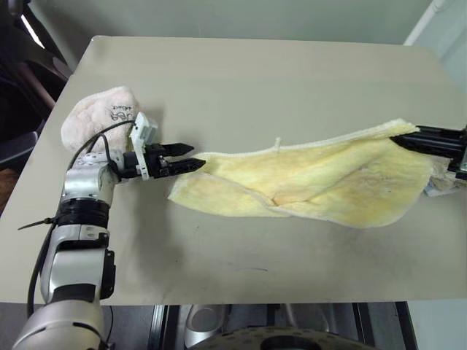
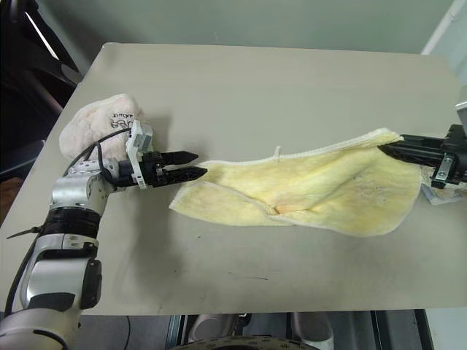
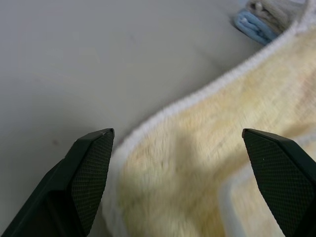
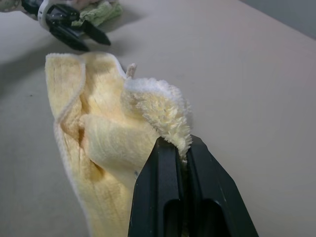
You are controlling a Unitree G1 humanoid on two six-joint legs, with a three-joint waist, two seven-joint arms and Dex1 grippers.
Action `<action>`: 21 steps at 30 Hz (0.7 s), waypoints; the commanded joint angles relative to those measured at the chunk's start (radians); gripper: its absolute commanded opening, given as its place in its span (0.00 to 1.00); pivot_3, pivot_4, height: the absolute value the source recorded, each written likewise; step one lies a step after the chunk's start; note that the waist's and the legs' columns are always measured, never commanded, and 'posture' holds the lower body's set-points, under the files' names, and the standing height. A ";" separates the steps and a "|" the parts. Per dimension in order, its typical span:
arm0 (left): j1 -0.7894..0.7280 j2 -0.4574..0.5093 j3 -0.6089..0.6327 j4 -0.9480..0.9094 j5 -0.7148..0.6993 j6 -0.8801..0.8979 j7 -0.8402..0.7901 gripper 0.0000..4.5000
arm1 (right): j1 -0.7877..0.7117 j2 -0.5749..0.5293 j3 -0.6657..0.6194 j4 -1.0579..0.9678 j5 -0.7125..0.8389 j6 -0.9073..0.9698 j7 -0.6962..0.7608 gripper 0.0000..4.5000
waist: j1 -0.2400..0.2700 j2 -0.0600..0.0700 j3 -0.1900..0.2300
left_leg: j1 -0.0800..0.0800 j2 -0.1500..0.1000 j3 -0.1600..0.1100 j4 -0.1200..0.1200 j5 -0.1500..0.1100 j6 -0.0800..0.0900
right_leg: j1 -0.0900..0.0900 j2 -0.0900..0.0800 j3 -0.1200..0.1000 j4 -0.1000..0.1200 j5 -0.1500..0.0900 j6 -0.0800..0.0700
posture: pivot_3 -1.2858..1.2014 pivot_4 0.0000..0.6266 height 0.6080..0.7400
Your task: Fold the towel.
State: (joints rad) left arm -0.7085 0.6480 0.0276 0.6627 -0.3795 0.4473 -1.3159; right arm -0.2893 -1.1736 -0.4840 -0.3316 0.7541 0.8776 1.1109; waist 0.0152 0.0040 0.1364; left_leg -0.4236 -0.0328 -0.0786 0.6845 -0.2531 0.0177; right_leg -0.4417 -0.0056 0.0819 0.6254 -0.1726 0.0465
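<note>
Towel [image 1: 328,182]: pale yellow terry, rumpled, stretched across centre and right of the beige worktop [image 1: 241,80].
Right claw [image 4: 181,153]: clamped tight on the towel's right corner, lifting it.
Left claw [image 1: 188,157]: spread wide at the towel's left end, gripping nothing.
Pink towel [image 1: 102,117]: bunched, upper left.

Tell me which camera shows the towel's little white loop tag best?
The left eye view: the loop tag stands up clearly from the towel edge. The right eye view matches. The right wrist view shows it small, behind a fold.
</note>
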 commanded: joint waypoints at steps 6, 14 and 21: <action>-0.062 -0.010 -0.028 0.088 0.056 -0.039 -0.059 1.00 | -0.107 -0.053 0.032 0.041 0.005 -0.062 0.022 0.02 | -0.001 0.000 0.000 | 0.000 0.000 0.000 0.000 0.000 0.001 | 0.000 0.000 0.000 0.001 0.000 0.000 | 0.52 0.24 0.95; -0.162 -0.080 0.032 0.269 0.055 -0.061 -0.002 1.00 | -0.152 -0.061 0.054 0.026 0.023 -0.050 0.020 0.02 | 0.005 0.000 0.000 | -0.001 0.000 0.001 0.001 0.001 0.004 | 0.000 -0.001 0.000 0.001 0.002 0.003 | 0.52 0.24 0.95; -0.163 -0.090 -0.011 0.307 0.118 -0.104 -0.037 1.00 | -0.159 -0.068 0.048 -0.001 0.044 -0.034 0.012 0.02 | 0.004 0.000 0.000 | -0.001 0.000 0.001 0.002 0.003 0.004 | 0.000 -0.001 0.000 0.001 0.001 0.004 | 0.52 0.24 0.95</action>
State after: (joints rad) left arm -0.8688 0.5566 0.0259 0.9708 -0.2771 0.3488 -1.3272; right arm -0.4275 -1.2214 -0.4096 -0.3024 0.7741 0.8414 1.1203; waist 0.0195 0.0041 0.1364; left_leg -0.4250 -0.0332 -0.0777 0.6861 -0.2497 0.0216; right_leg -0.4416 -0.0063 0.0818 0.6264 -0.1719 0.0507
